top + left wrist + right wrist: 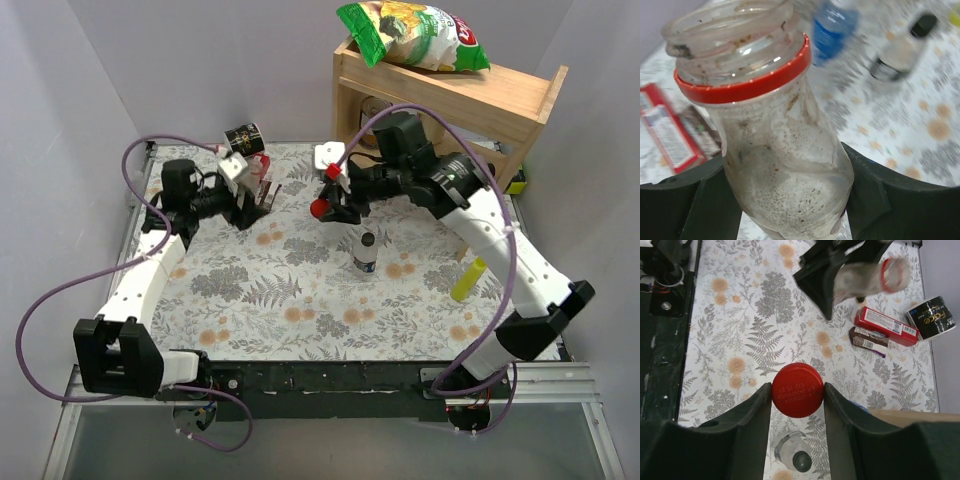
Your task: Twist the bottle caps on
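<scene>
My left gripper (pixel 790 200) is shut on a clear, dirty bottle (pixel 780 145) with a red neck ring and an open mouth, tilted above the mat; both show in the top view, the gripper (pixel 257 197) and the bottle (pixel 263 170). My right gripper (pixel 798 396) is shut on the red cap (pixel 798 389), held in the air (pixel 319 208) right of that bottle and apart from it. A bottle with a black cap (pixel 365 250) stands mid-mat, just below the right gripper (pixel 797 456). A blue-labelled bottle (pixel 832 30) shows blurred behind.
A red box (pixel 885 325), a dark bar (pixel 867 340) and a black can (pixel 243 137) lie at the back left. A wooden shelf (pixel 450 100) with a chips bag (pixel 415 35) stands back right. A yellow squeeze bottle (pixel 468 280) lies at the right.
</scene>
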Motion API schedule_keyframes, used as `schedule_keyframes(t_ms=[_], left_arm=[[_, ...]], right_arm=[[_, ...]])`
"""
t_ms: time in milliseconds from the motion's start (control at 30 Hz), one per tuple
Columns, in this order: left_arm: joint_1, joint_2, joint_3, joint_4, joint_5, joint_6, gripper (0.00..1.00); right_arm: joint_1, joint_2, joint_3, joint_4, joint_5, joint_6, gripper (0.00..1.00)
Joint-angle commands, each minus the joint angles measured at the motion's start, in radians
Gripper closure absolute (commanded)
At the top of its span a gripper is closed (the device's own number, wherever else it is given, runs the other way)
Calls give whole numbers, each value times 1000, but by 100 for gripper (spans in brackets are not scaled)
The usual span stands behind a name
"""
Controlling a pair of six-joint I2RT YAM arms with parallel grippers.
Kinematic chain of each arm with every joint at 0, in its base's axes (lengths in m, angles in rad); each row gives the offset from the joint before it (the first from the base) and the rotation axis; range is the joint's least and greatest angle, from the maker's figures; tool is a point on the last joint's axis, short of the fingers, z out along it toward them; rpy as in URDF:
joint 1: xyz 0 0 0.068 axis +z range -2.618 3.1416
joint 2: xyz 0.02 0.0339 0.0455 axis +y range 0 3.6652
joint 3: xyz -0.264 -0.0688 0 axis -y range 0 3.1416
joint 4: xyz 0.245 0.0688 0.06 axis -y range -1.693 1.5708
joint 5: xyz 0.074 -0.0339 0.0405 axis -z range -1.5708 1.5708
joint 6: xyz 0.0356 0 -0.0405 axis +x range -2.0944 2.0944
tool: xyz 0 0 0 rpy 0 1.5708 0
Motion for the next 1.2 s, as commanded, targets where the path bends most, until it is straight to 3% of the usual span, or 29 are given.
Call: schedule_keyframes(t_ms=[0,133,367,700,1167], left_arm=[[-70,-134,-134,-211,131,270,100],[-165,-311,-312,-238,105,358,100],[-214,-477,-403,-260,169,367,100],[-283,-502,-406,-280,162,367,100],[-292,-537,-404,-192,127,266,100]], right_arm=[[0,-59,-73,-65,-111,14,64],[0,-124,-176,9,-124,16,62],[63,-70,-153,17,-101,8,61],[149,92,31,70,-154,71,61],[161,109,22,0,-185,37,62]])
